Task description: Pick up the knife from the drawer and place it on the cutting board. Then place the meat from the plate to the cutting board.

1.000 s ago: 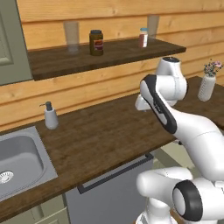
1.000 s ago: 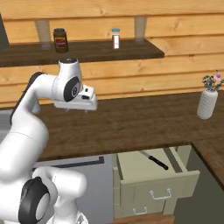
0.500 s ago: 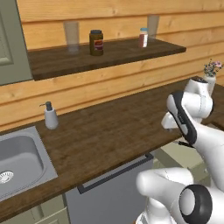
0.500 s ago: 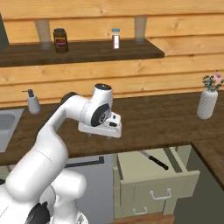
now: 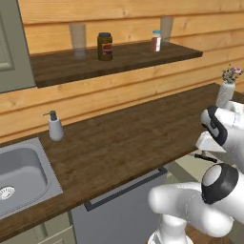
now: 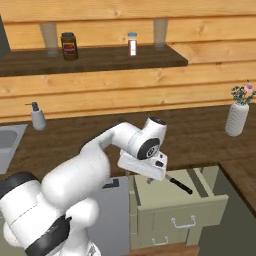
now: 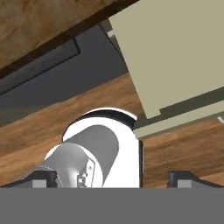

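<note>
At the far left of the right base view a sink [image 6: 6, 145] is set into the dark wooden bench [image 6: 200, 132], with a soap dispenser [image 6: 37, 116] standing just to the right of it. Above, the wall shelf [image 6: 100, 59] carries a brown jar [image 6: 69, 46] and, further right, a small white bottle [image 6: 132, 44], each flanked by a clear glass. Below the bench edge sits the grey panel [image 6: 117, 220] with its dark bar handle. The white arm reaches down beside it, and the tool [image 6: 147, 175] hangs over the left rear corner of the open drawer [image 6: 175, 210]; in the hand view its two dark fingertips [image 7: 41, 179] stand wide apart with nothing between them, looking down past the drawer's side. The knife [image 6: 179, 184] lies inside the drawer, just right of the tool, black handle toward the front. At the far right a white vase [image 6: 236, 119] of flowers stands on the bench.
</note>
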